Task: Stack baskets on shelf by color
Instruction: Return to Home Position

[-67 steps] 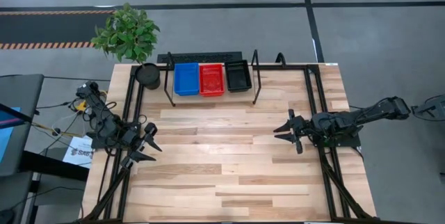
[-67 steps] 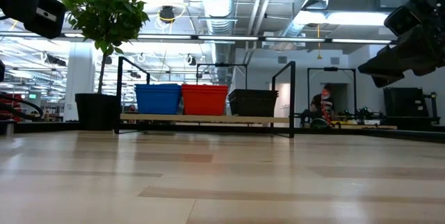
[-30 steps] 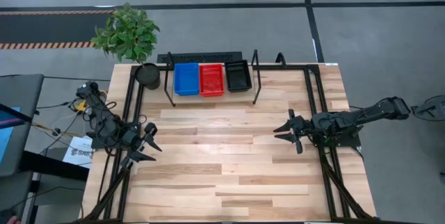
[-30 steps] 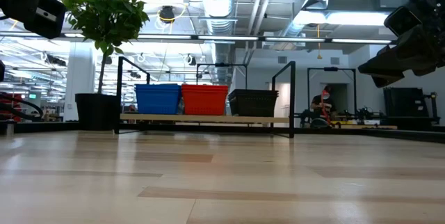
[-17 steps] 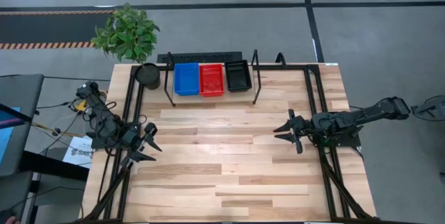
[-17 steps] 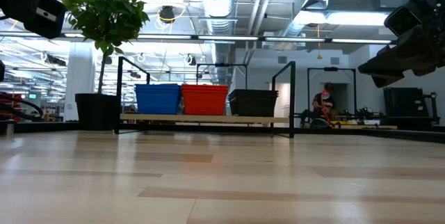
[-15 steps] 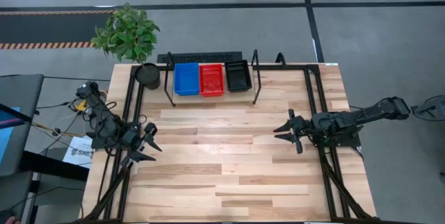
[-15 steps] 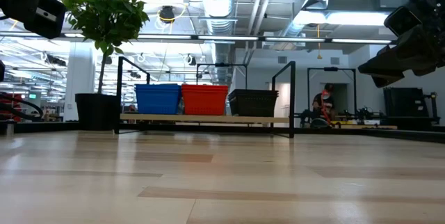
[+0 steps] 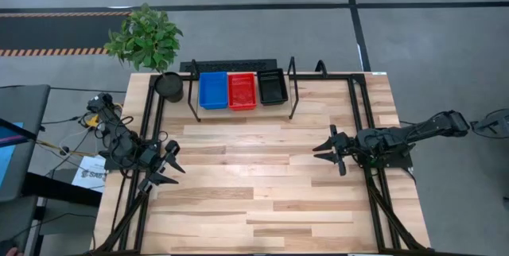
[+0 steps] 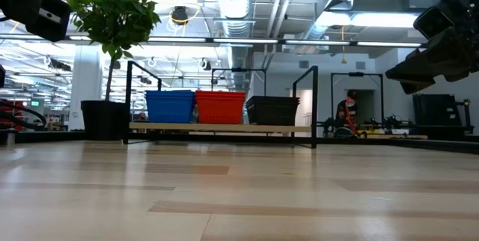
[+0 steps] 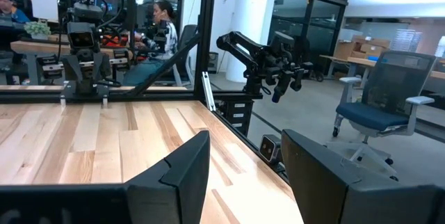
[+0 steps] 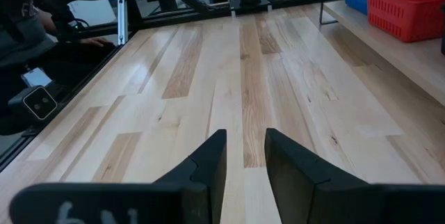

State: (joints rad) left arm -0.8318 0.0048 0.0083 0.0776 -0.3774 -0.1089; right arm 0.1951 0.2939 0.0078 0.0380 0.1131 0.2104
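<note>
nothing had moved lately: blue baskets [image 9: 213,90], red baskets [image 9: 242,91] and black baskets [image 9: 272,87] sat side by side on the shelf [image 10: 299,128]. the left gripper [image 9: 163,168] and right gripper [image 9: 328,151] hung open and empty over the table [image 9: 262,200] edges, so the job looked done.
</note>
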